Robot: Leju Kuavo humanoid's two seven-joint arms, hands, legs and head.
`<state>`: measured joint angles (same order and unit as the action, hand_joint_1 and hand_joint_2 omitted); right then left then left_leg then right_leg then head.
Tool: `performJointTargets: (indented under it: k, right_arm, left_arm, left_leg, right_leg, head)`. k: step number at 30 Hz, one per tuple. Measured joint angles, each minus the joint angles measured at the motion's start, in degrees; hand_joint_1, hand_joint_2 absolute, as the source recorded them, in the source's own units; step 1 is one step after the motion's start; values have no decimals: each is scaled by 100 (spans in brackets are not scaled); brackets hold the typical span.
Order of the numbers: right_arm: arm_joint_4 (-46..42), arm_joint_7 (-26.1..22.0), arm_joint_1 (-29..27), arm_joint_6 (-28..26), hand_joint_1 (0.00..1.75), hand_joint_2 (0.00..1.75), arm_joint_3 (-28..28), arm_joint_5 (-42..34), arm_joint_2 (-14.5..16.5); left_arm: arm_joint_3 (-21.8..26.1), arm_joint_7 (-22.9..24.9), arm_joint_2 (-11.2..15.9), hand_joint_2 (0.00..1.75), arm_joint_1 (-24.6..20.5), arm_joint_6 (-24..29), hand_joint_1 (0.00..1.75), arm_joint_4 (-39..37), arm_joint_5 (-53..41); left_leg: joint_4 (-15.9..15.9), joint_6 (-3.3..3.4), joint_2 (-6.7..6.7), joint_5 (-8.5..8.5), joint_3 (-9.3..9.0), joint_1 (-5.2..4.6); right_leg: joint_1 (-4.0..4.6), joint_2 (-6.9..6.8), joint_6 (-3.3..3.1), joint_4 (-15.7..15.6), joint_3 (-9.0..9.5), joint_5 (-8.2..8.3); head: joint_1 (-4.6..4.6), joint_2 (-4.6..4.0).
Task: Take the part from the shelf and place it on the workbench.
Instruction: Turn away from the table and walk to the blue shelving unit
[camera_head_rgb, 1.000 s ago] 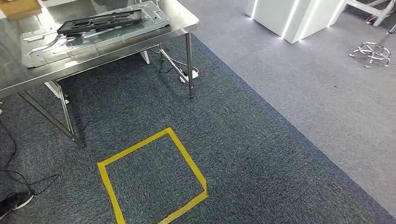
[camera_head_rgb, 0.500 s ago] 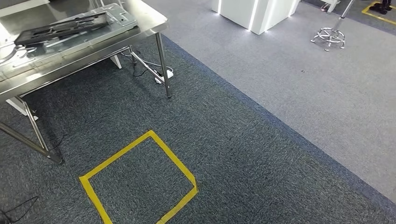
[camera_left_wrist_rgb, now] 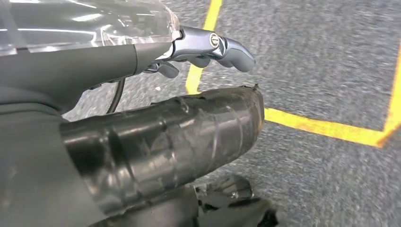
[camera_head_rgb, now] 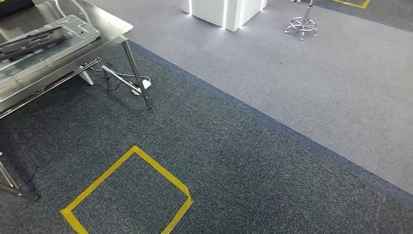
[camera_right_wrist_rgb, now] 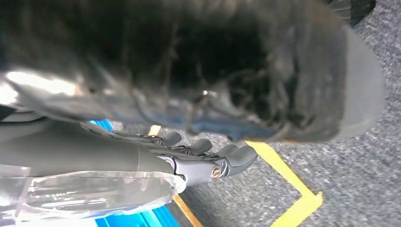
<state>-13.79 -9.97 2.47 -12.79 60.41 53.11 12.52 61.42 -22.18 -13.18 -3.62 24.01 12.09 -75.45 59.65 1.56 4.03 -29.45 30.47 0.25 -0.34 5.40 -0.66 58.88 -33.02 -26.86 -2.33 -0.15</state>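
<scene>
My left hand (camera_left_wrist_rgb: 208, 49) and right hand (camera_right_wrist_rgb: 208, 163) hung over the carpet holding nothing, fingers loosely extended. The dark part (camera_head_rgb: 29, 39) lay on the desk (camera_head_rgb: 114, 34), upper left of the frame.

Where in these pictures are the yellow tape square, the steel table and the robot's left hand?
yellow tape square (camera_head_rgb: 163, 170), head view, on its far right strip.
steel table (camera_head_rgb: 114, 35), head view, on the bare top near its corner.
left hand (camera_left_wrist_rgb: 208, 45), left wrist view, on the middle of the fingers.
</scene>
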Motion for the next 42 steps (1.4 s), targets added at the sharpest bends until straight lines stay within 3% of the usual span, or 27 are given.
performJointTargets:
  k: [1, 3, 5, 7, 9, 10, 11, 12, 14, 16, 18, 19, 21, 23, 24, 25, 26, 27, 28, 30, 32, 34, 36, 38, 40, 41, 42]
  right_arm:
    - [2, 4, 1, 0, 0, 0, -3, 7, 2]
    - [5, 1, -13, 0, 0, 0, -18, 21, 4]
    - [7, -18, -28, 0, 0, 0, -35, 34, 7]
    - [7, -33, -21, 1, 0, 0, -46, 44, 6]
    - [7, -34, -13, 2, 0, 0, -55, 60, 5]
    - [7, -33, -16, 2, 0, 0, -58, 74, 4]
    - [7, -30, -21, 1, 0, 0, -60, 90, 3]
    - [7, -25, -26, 1, 0, 0, -61, 107, 1]
    - [7, -14, -27, 0, 0, 0, -68, 132, -5]
    - [7, -7, -18, -1, 0, 0, -77, 145, -8]
    - [7, -5, -23, -2, 0, 0, -81, 151, -8]
    - [7, -8, -28, -2, 0, 0, -81, 154, -7]
    - [7, -20, -17, -2, 0, 0, -83, 160, -7]
    - [7, -33, 4, -2, 0, 0, -83, 166, -7]
    - [7, -34, 10, -2, 0, 0, -83, 170, -7]
    - [7, -30, 9, -1, 0, 0, -83, 179, -7]
    - [7, -20, 6, -1, 0, 0, -83, 186, -7]
    - [8, -5, 4, 0, 0, 0, -83, 196, -6]
    - [8, 8, 4, 0, 0, 0, -83, 205, -5]
    - [10, 24, 13, -1, 0, 0, -83, 219, -1]
    - [11, 25, 15, -1, 0, 0, -84, 227, 2]
    - [11, 22, -2, 0, 0, 0, -84, 228, 2]
    - [11, 12, -7, 1, 0, 0, -83, 229, -1]
    - [11, -9, 8, 3, 0, 0, -84, 233, -2]
    - [11, -26, 15, 3, 0, 0, -85, 237, -2]
    - [11, -28, 11, 2, 0, 0, -84, 239, -3]
    - [11, -22, 5, 1, 0, 0, -84, 241, -5]
  left_arm:
    - [-1, -1, 1, 0, 0, -1, 0, 0, -4]
    - [-1, -9, -1, 0, -4, -1, 0, 0, 0]
    - [0, -21, -3, 0, -6, -2, 0, 0, 9]
    - [0, -31, -4, 0, 0, -4, 0, 0, 14]
    - [1, -35, -4, 0, 10, -7, 0, 0, 24]
    - [2, -38, -4, 0, 11, -8, 0, 0, 31]
    - [2, -42, -4, 0, 8, -10, 0, 0, 39]
    - [2, -44, -4, 0, 4, -15, 0, 0, 47]
    - [2, -32, -4, 0, -1, -31, 0, 0, 54]
    - [2, -12, -3, 0, -9, -44, 0, 0, 53]
    - [2, -6, -2, 0, -31, -51, 0, 0, 52]
    - [2, -8, -2, 0, -43, -55, 0, 0, 51]
    - [2, -19, -1, 0, -50, -59, 0, 0, 48]
    - [2, -27, 0, 0, -37, -62, 0, 0, 46]
    - [2, -28, 0, 0, -27, -62, 0, 0, 47]
    - [3, -28, 0, 0, -19, -62, 0, 0, 48]
    - [3, -27, 1, 0, -12, -62, 0, 0, 49]
    - [4, -26, 3, 0, -9, -62, 0, 0, 48]
    - [4, -25, 7, 0, -7, -62, 0, 0, 47]
    - [5, -31, 18, 0, -6, -62, 0, 0, 47]
    - [5, -51, 25, 0, -12, -62, 0, 0, 51]
    - [5, -71, 26, 0, -26, -62, 0, 0, 58]
    - [7, -82, 26, 0, -36, -62, 0, 0, 60]
    - [7, -90, 27, 0, -30, -62, 0, 0, 56]
    - [8, -85, 30, 0, -14, -66, 0, 0, 55]
    - [8, -75, 30, 0, -10, -68, 0, 0, 54]
    - [8, -58, 30, 0, -11, -70, 0, 0, 50]
  left_leg:
    - [-118, 12, 79, 20, -37, -7]
    - [-170, 53, -10, 48, -58, -9]
    - [-247, 132, -160, 110, -87, 8]
    - [-291, 191, -326, 143, -90, 5]
    - [-287, 206, -505, 136, -77, -13]
    - [-283, 206, -591, 130, -74, -17]
    - [-278, 200, -669, 121, -74, -18]
    - [-271, 188, -737, 108, -80, -16]
    - [-244, 140, -851, 67, -98, -27]
    - [-222, 71, -933, 25, -115, -48]
    - [-222, 11, -1010, 4, -154, -54]
    - [-200, -22, -989, -24, -167, -43]
    - [78, -83, -761, -234, -64, -15]
    - [789, -119, -508, -618, 264, 5]
    - [1161, -128, -470, -757, 444, 9]
    - [1393, -132, -458, -792, 564, 10]
    - [1408, -129, -453, -705, 588, 12]
    - [1203, -118, -439, -521, 511, 15]
    - [833, -101, -377, -288, 356, 21]
    - [137, -61, -138, 5, 77, 30]
    - [-100, -23, -24, 52, -1, 18]
    - [-142, 45, -147, 101, -15, 19]
    - [-210, 132, -284, 159, -30, 38]
    - [-236, 178, -434, 185, -12, 34]
    - [-232, 185, -604, 184, 8, 24]
    - [-229, 182, -685, 180, 11, 22]
    - [-225, 176, -756, 175, 10, 23]
  right_leg:
    - [-10, 61, 36, 2, -23, 13]
    - [-26, 160, 117, -11, -56, 45]
    - [-8, -45, 165, 117, -128, -56]
    - [1, -367, 193, 644, -374, -388]
    - [-27, -460, 230, 1342, -701, -697]
    - [-41, -477, 248, 1512, -774, -722]
    - [-53, -498, 261, 1457, -731, -636]
    - [-60, -538, 268, 1182, -571, -467]
    - [-46, -756, 249, 384, -127, -159]
    - [-13, -885, 195, -20, 83, -70]
    - [3, -794, 134, -38, 75, -65]
    - [-7, -747, 103, -53, 77, -52]
    - [-35, -644, 35, -84, 80, -16]
    - [-34, -532, -6, -86, 62, 4]
    - [-29, -466, -16, -81, 53, 9]
    - [-25, -396, -19, -72, 48, 10]
    - [-24, -321, -19, -61, 45, 11]
    - [-25, -244, -17, -47, 45, 9]
    - [-27, -168, -13, -33, 44, 8]
    - [-20, -28, 28, -2, 20, 10]
    - [-27, 81, 102, 1, -17, 33]
    - [-43, 141, 172, -12, -40, 58]
    - [-36, -67, 220, 184, -138, -93]
    - [-37, -369, 259, 828, -438, -478]
    - [-51, -466, 299, 1481, -732, -742]
    - [-57, -487, 314, 1556, -751, -722]
    - [-61, -515, 321, 1397, -649, -599]
  head:
    - [0, 0]
    - [0, 0]
    - [-7, 0]
    - [-16, 0]
    - [-19, 0]
    - [-19, 0]
    - [-19, 0]
    - [-19, 0]
    - [-19, 0]
    - [-16, 0]
    - [-14, 0]
    - [-14, 0]
    - [-10, 0]
    - [-7, 0]
    - [-8, 0]
    - [-8, 0]
    - [-7, 0]
    - [-7, 0]
    - [-7, 0]
    - [-8, 0]
    - [-9, 0]
    - [-9, 0]
    - [-17, 0]
    - [-27, 0]
    - [-28, 0]
    - [-27, 0]
    - [-28, 0]
